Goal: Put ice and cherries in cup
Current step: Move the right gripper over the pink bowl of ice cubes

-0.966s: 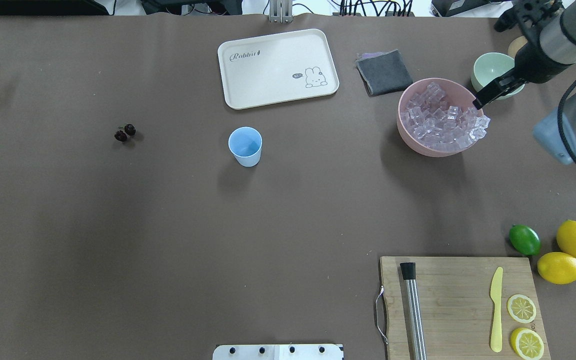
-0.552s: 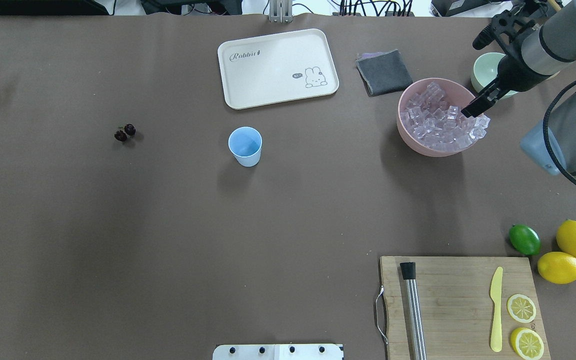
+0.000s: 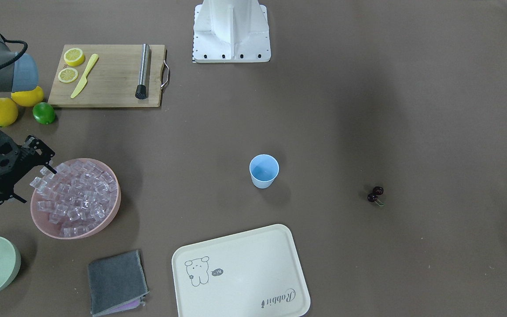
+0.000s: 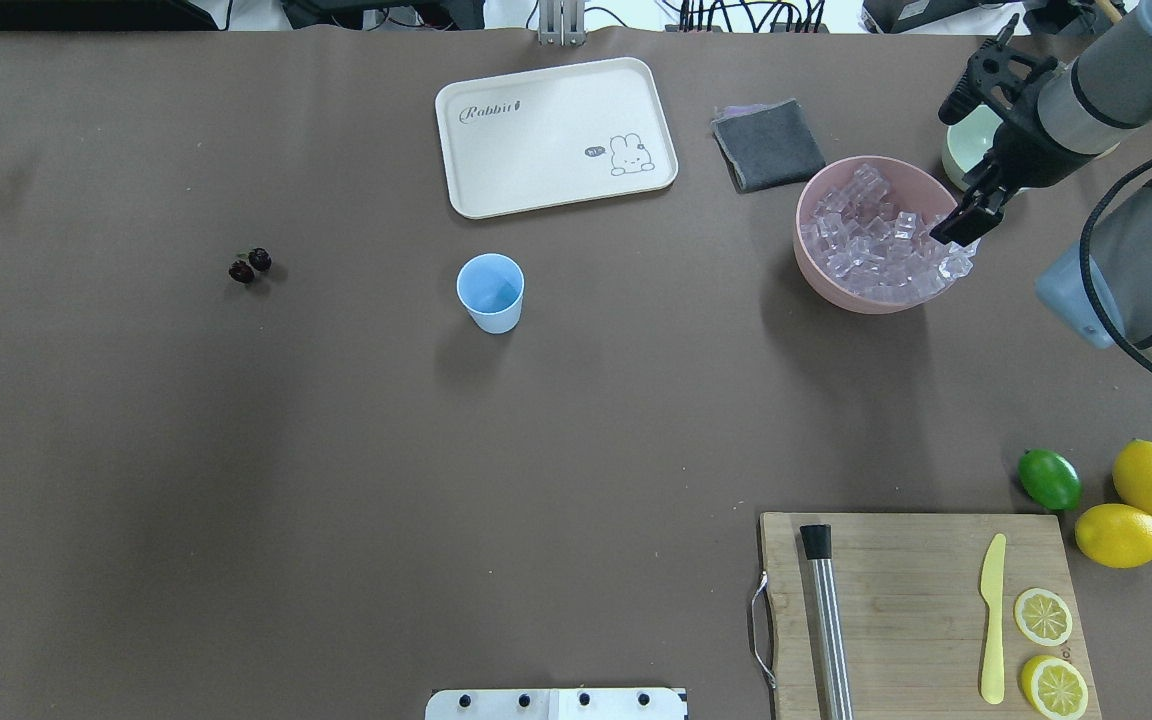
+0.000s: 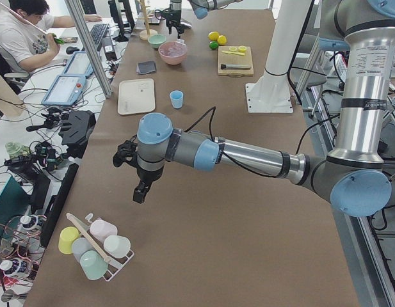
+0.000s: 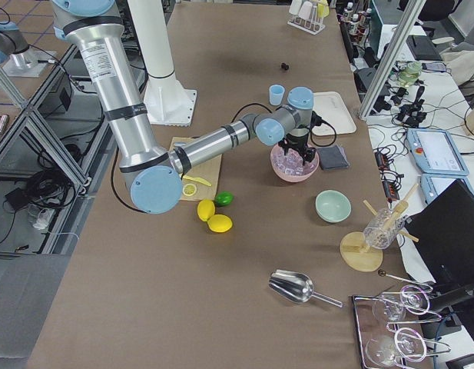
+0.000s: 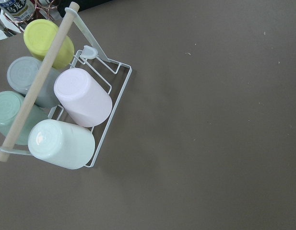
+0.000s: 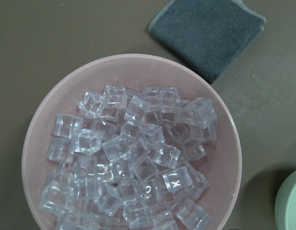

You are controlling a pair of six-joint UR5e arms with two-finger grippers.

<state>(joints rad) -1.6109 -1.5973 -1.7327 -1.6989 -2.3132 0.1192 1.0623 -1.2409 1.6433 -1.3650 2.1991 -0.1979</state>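
The ice (image 4: 881, 240) is a heap of clear cubes in a pink bowl (image 4: 806, 260) at the far right; it fills the right wrist view (image 8: 133, 158). My right gripper (image 4: 958, 228) hangs over the bowl's right rim, just above the cubes; it is mostly open. The pale blue cup (image 4: 491, 292) stands upright mid-table, apparently empty. The dark cherries (image 4: 250, 265) lie on the table left of the cup. My left gripper (image 5: 139, 192) shows only in the exterior left view, above the table's left end; it is open.
A cream tray (image 4: 556, 135), grey cloth (image 4: 768, 145) and mint-green bowl (image 4: 966, 150) lie around the pink bowl. A cutting board (image 4: 921, 610) with muddler, knife and lemon slices, a lime (image 4: 1049, 479) and lemons (image 4: 1151, 480) sit near right. A cup rack (image 7: 56, 115) lies below the left wrist.
My right arm has moved only a little, and its gripper now points more steeply down over the pink bowl's right rim. Cup, cherries and ice have not moved.
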